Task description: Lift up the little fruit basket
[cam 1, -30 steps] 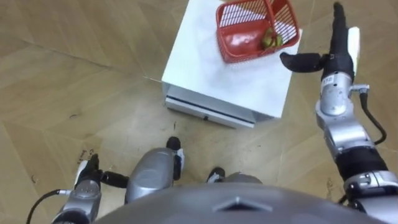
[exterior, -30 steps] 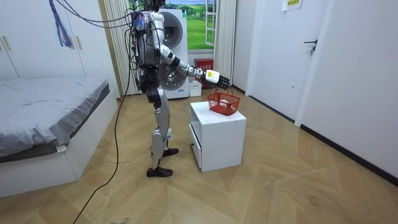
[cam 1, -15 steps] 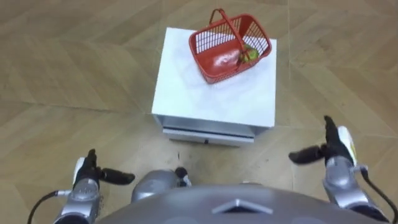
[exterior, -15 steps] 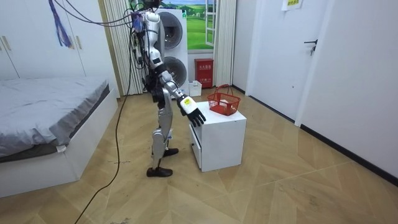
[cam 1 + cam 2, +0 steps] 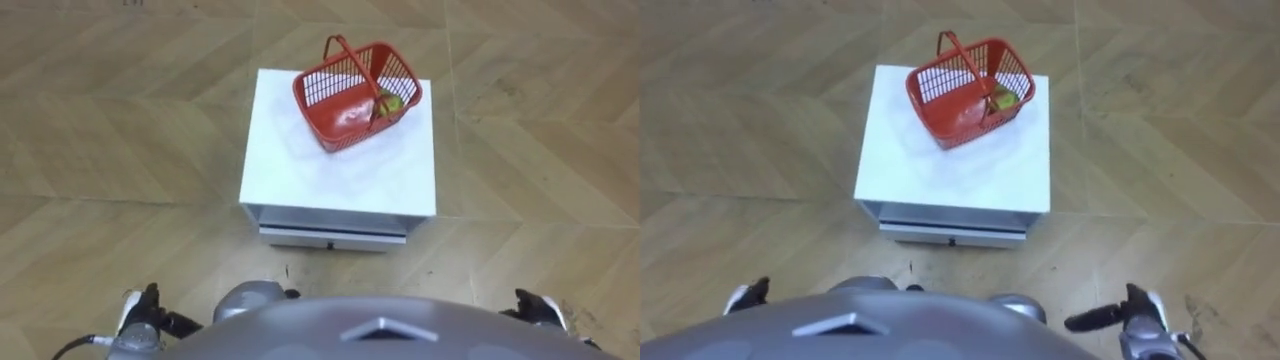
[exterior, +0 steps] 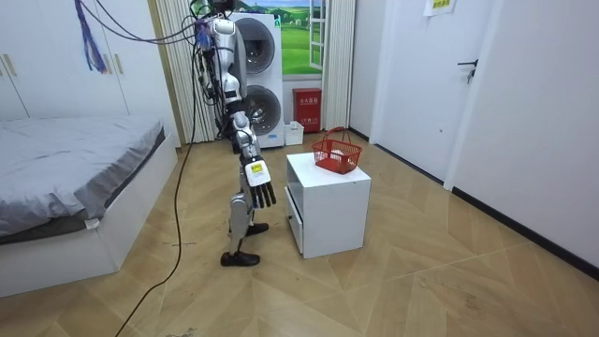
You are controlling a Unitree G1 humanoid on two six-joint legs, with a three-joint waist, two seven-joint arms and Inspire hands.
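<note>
A red plastic fruit basket (image 5: pixel 355 92) with its handle upright stands on the far part of a white cabinet (image 5: pixel 330 170), holding a green fruit (image 5: pixel 390 101). I stand in front of the cabinet, on its drawer side. My right hand (image 6: pixel 261 188) hangs at my side with straight fingers, well short of the basket; it appears low in the eye views too (image 5: pixel 1137 316). Also low, at my side and apart from the cabinet, is my left hand (image 5: pixel 141 312), its fingers relaxed. Neither hand holds anything.
The cabinet has a drawer front (image 5: pixel 332 238) facing me. Wood floor surrounds it. In the room view a bed (image 6: pixel 65 178) lies at the room view's left, a washing machine (image 6: pixel 262 84) stands behind me, and a door (image 6: pixel 412 75) is at the right.
My right arm, stretched out beside the basket a second ago, has come down to my side. The eye view has shifted, so the whole cabinet now shows lower in the view. The basket has not moved.
</note>
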